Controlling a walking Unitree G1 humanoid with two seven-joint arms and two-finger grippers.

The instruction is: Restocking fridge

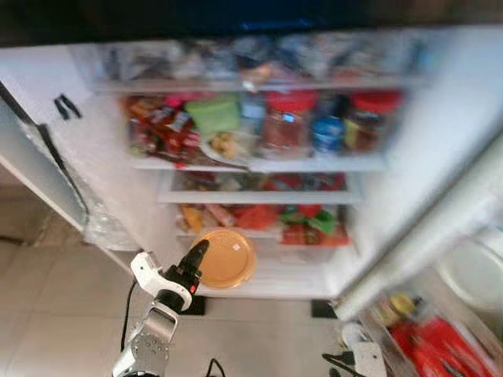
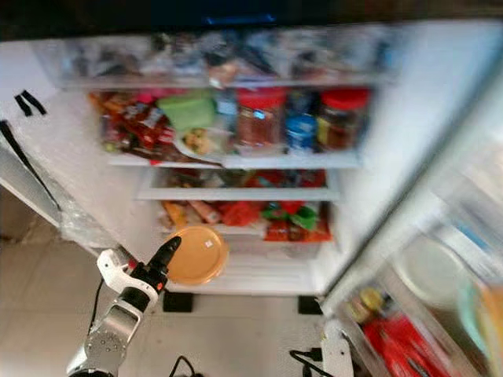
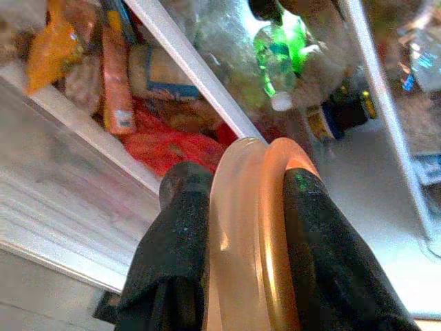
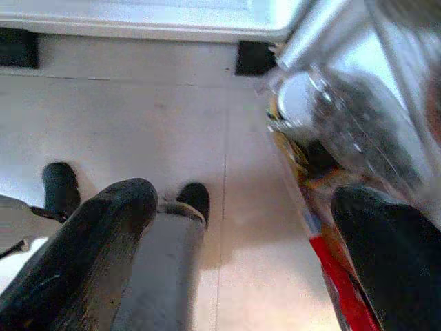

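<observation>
The fridge (image 1: 149,196) stands open before me, its shelves packed with food. My left gripper (image 1: 195,263) is shut on the rim of an orange round plate (image 1: 229,258), held low in front of the bottom shelf (image 1: 267,279). In the left wrist view the two black fingers (image 3: 172,234) pinch the plate's edge (image 3: 248,227), with red and orange packets (image 3: 165,148) behind. My right gripper (image 4: 248,227) hangs open over the tiled floor (image 4: 138,110), beside the door's lower rack.
Red-lidded jars (image 1: 289,122) and a green box (image 1: 212,114) fill an upper shelf. The open right door (image 1: 440,228) holds red packets (image 1: 428,345) in its rack. Cables (image 1: 338,361) hang from my arms. The left door edge (image 1: 47,157) stands at the left.
</observation>
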